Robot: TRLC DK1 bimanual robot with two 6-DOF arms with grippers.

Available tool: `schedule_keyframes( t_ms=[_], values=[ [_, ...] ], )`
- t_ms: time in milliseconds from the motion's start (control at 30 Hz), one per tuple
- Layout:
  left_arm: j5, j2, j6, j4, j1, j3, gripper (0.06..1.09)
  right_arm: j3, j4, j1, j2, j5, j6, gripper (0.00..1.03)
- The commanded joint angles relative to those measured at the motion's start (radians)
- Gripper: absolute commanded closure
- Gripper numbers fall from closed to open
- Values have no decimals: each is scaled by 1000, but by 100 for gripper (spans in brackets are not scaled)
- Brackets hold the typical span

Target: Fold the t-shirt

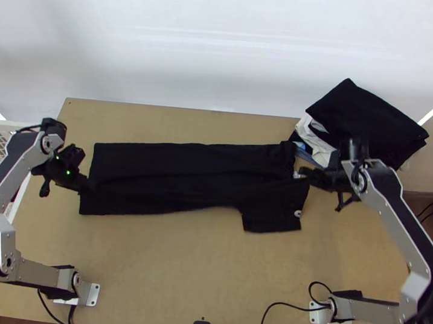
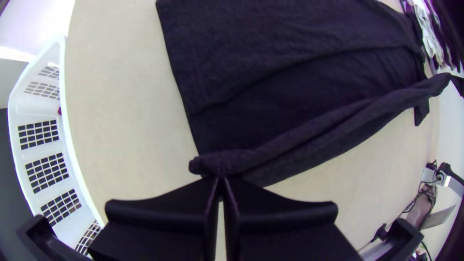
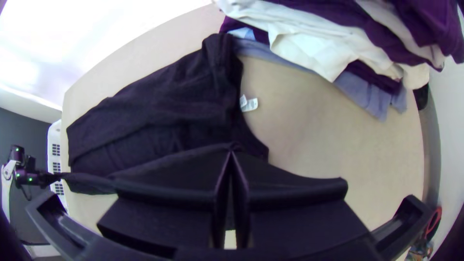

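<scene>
The black t-shirt (image 1: 173, 167) lies as a long strip across the table, a sleeve sticking out at its near right. At its left end is my left gripper (image 1: 85, 189); at the collar end on the right is my right gripper (image 1: 306, 175). In the left wrist view the left gripper (image 2: 221, 180) is shut on a corner of the shirt (image 2: 299, 63), and a raised, rolled edge runs from it toward the other end. The right wrist view has the right gripper (image 3: 232, 151) shut on shirt fabric (image 3: 164, 104), with a white tag (image 3: 249, 104) at the neckline.
A stack of dark and white clothes (image 1: 366, 117) lies at the table's back right, close to the right gripper. A white basket (image 2: 63, 159) stands beyond the table's left edge. Bare wood (image 1: 177, 261) stretches along the near side.
</scene>
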Motion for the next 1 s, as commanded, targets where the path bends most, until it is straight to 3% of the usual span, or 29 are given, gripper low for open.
schedule_keyframes(
  t_ms=[0,533,833,867,900,967],
  values=[
    [13,42,-15,3,17,57,104,89,12,-25,70,26,10,100],
    [52,315,-113,-30,17,503,104,421,37,-13,296,36,3,100],
    [52,473,-128,-83,3,669,104,484,40,5,354,61,3,100],
    [52,479,-128,-85,0,677,98,487,40,8,354,78,3,96],
    [51,479,-127,-86,-4,680,78,488,42,10,353,82,3,75],
    [52,474,-139,-77,-4,690,30,487,68,14,334,96,4,11]
  ],
)
